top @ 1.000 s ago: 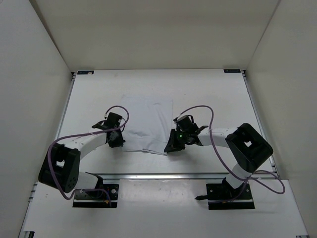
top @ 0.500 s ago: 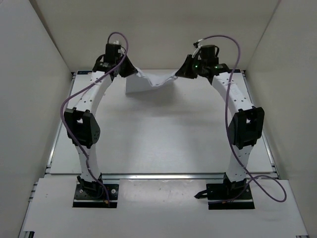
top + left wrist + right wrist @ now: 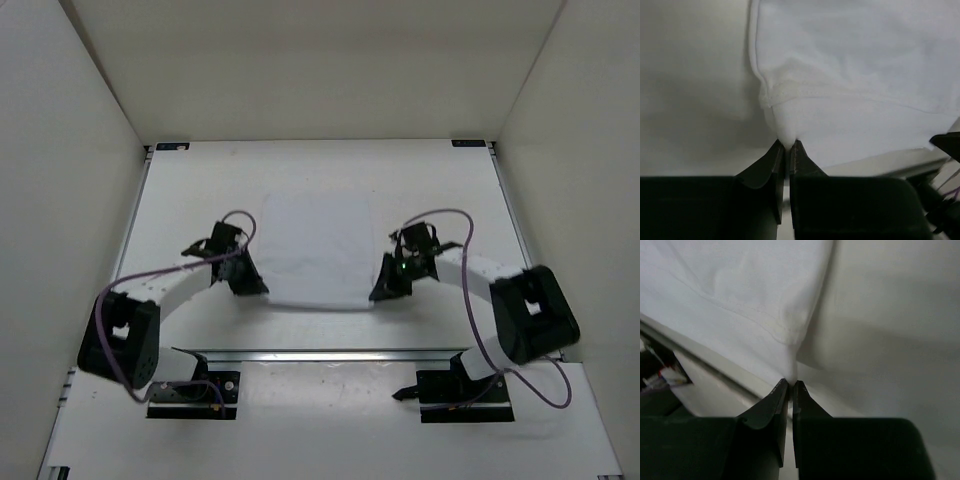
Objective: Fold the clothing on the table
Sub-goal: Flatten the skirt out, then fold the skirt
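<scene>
From above, the clothing (image 3: 315,250) lies spread on the bench (image 3: 185,215). Up close (wrist views), left pincer (image 3: 787,146) and right pincer (image 3: 790,384) each pinch its near corners.

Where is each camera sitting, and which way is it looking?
Top camera: high up behind the robot, looking down on the table; the left arm and right arm both show.
Left wrist camera: on the left arm, looking out past the left gripper, which pinches a near corner of the clothing.
Right wrist camera: on the right arm, looking out past the right gripper, which pinches the other near corner.
Shared: both wrist views show the same white clothing, each from its own side.
</scene>
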Tool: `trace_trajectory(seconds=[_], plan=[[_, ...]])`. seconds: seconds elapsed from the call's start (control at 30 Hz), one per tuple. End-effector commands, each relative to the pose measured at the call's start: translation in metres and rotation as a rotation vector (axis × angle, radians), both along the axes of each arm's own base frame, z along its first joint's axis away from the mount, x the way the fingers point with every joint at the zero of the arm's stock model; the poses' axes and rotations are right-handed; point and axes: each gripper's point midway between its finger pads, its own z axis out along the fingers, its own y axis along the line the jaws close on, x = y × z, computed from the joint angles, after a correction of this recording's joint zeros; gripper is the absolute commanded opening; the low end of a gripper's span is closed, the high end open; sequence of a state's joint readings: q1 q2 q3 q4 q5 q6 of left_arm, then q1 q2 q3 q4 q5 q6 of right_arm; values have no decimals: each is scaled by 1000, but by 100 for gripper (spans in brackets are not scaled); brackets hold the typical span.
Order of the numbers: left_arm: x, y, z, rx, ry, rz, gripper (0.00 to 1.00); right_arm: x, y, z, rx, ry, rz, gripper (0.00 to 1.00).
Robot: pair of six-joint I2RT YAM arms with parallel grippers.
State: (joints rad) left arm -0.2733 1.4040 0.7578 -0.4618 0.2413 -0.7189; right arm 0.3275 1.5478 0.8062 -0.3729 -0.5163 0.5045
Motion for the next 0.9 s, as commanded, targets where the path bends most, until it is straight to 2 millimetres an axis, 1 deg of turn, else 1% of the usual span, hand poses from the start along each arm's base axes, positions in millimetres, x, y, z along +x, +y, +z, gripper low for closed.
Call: trace_trajectory(seconds=[0.0, 0.03, 0.07, 0.1, 0.13, 0.17, 0.2, 0.23, 0.27, 0.3, 0.33, 0.37, 0.4, 0.43, 0.47, 0.5, 0.53, 0.57, 0.6, 0.63, 0.67, 0.7, 0.73, 0.77, 0.8, 0.83, 0.87], plan=[[-42, -10, 17, -23, -60, -35, 0, -44, 9, 30, 74, -82, -13, 0], [-63, -14, 21, -19, -59, -71, 0, -71, 8, 15, 69, -4, -15, 0], [-81, -15, 23, -10, -56, -84, 0, -86, 8, 19, 108, 6, -42, 0], [-90, -14, 23, -17, -40, -69, 0, -98, 12, 29, 156, -17, -26, 0], [-97, -16, 31, -57, -62, -62, 0, -114, 10, 27, 188, 17, -55, 0], [-99, -12, 37, -80, -76, -43, 0, -121, 8, 26, 210, 39, -72, 0], [-101, -10, 41, -92, -70, -25, 0, -121, 5, 32, 248, 23, -89, 0], [-95, -9, 52, -112, -99, -18, 0, -114, 3, 45, 292, 1, -117, 0], [-86, -10, 62, -123, -115, -12, 0, -104, -2, 56, 330, -20, -142, 0], [-78, -14, 64, -127, -114, -22, 0, -92, -3, 68, 354, -62, -142, 0], [-63, -18, 80, -140, -164, -24, 0, -83, -8, 71, 381, -43, -158, 0], [-50, -22, 84, -139, -156, -33, 0, -66, -12, 78, 398, -61, -164, 0], [-35, -23, 78, -136, -135, -22, 0, -51, -12, 92, 405, -119, -138, 0], [-15, -27, 95, -162, -188, -27, 0, -28, -12, 103, 402, -135, -136, 0], [7, -26, 94, -156, -180, -9, 0, -13, -16, 89, 362, -103, -150, 0], [32, -21, 92, -150, -175, 23, 0, 14, -17, 109, 360, -188, -138, 0], [50, -20, 97, -153, -200, 34, 0, 41, -17, 112, 355, -196, -146, 0], [75, -14, 92, -149, -187, 55, 1, 74, -21, 115, 345, -236, -151, 0], [105, -8, 90, -144, -185, 89, 10, 91, -24, 99, 328, -193, -169, 0], [118, -3, 67, -131, -128, 110, 24, 116, -24, 118, 323, -265, -144, 1], [140, 3, 76, -160, -145, 134, 48, 132, -28, 100, 290, -219, -165, 15], [152, 4, 67, -197, -114, 150, 48, 159, -32, 103, 239, -272, -161, 26], [165, 7, 61, -223, -119, 168, 55, 174, -35, 114, 214, -314, -155, 35], [170, 0, 61, -284, -114, 154, 64, 182, -41, 103, 158, -290, -190, 38], [175, -3, 61, -329, -113, 135, 81, 185, -45, 99, 136, -289, -203, 40], [177, -6, 56, -336, -103, 122, 80, 183, -48, 91, 120, -269, -227, 46], [173, -7, 50, -326, -88, 104, 80, 175, -46, 84, 121, -244, -236, 49]])
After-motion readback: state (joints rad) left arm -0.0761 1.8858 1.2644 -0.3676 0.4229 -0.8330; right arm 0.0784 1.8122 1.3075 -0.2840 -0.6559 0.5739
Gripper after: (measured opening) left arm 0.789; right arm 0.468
